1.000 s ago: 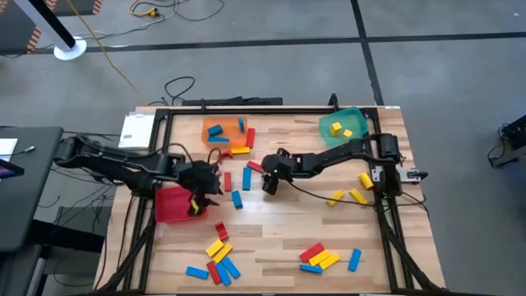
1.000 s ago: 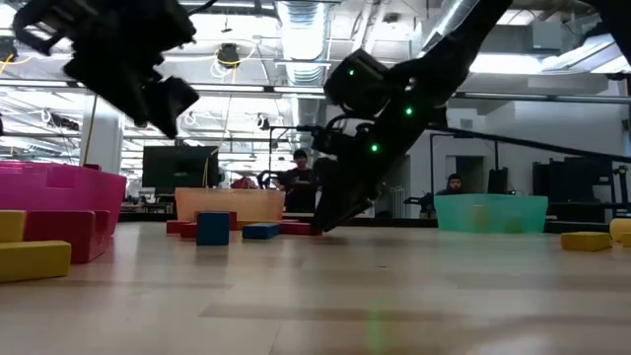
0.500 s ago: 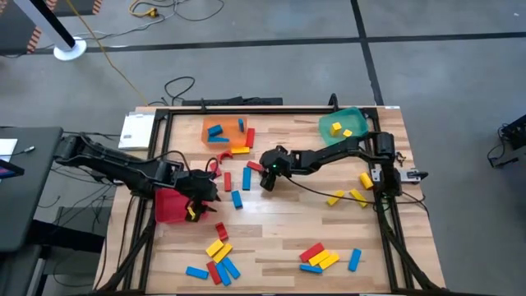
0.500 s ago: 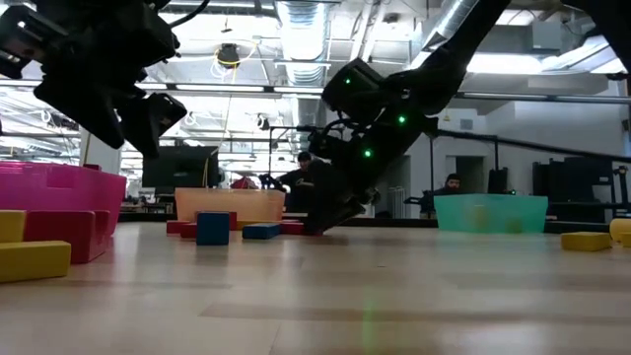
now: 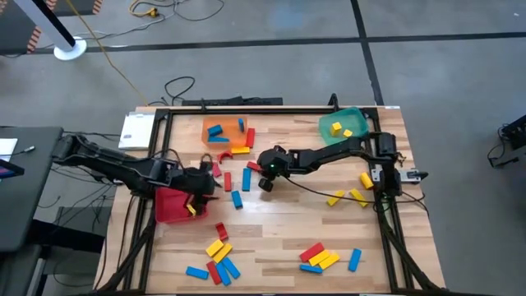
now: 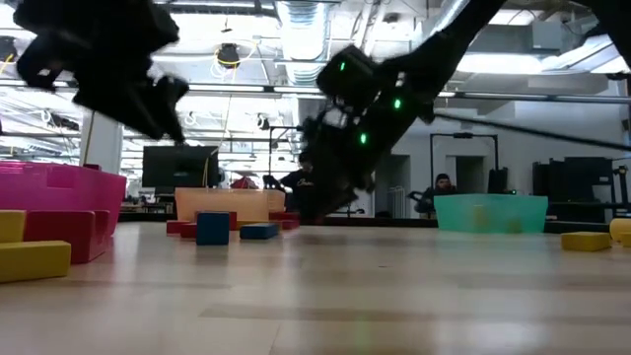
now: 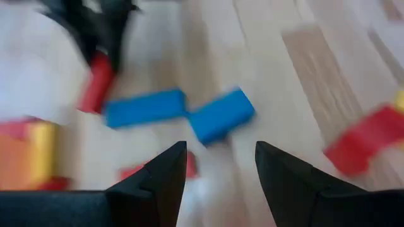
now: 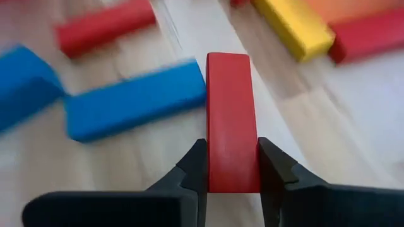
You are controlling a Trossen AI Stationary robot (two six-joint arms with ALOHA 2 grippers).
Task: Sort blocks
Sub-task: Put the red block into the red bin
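Wooden table (image 5: 279, 230), black frame. Orange bin (image 5: 215, 136) far centre-left, green bin (image 5: 355, 120) far right, red bin (image 5: 169, 205) left edge. White box (image 5: 136, 130) just off table's left corner. Cables (image 5: 185, 84) on grey floor.

From above we look straight down on the whole table (image 5: 279, 222). Low down, we look level across it into the room. Each wrist camera peers close past its own fingers; both catch the same blue block (image 7: 221, 115) (image 8: 136, 98).

Two dark, near-black jointed arms, with thin black cables trailing alongside. Right arm (image 5: 329, 154) shows small green lights, likely status LEDs. Fingers (image 8: 278, 173) matte black, wedge-shaped.
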